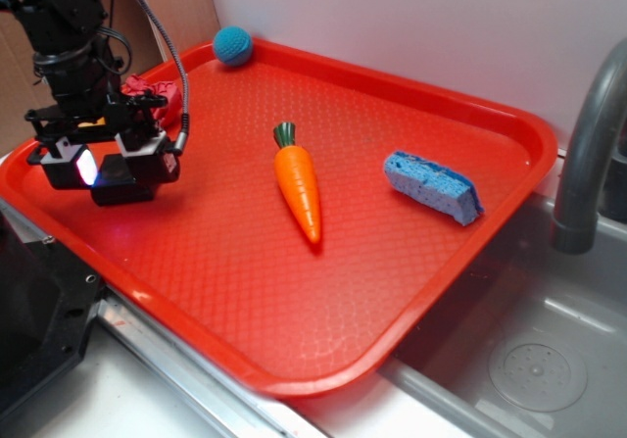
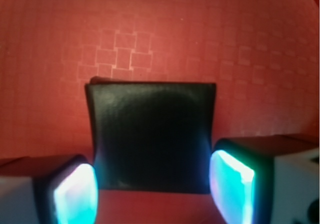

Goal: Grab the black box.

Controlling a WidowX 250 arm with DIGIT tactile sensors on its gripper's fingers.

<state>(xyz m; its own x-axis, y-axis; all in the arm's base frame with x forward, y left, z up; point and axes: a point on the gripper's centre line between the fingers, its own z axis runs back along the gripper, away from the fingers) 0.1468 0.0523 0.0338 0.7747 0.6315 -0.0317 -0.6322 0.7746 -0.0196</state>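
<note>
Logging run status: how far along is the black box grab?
Done: the gripper is down at the tray's left side, its glowing pads flanking the small matte black rectangular box. In hand: closing; the wrist view shows the pads right at the box's sides, contact unclear. Left: a firm clamp and lift; the box looks to be resting on the red plastic tray.

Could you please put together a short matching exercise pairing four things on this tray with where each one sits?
1. black box
2. carrot
3. blue sponge
4. blue ball

A. far rim of the red tray
B. middle of the tray
C. between the fingers of the gripper
D. right side of the tray, towards the faucet

Pairs: 1-C, 2-B, 3-D, 4-A
</note>
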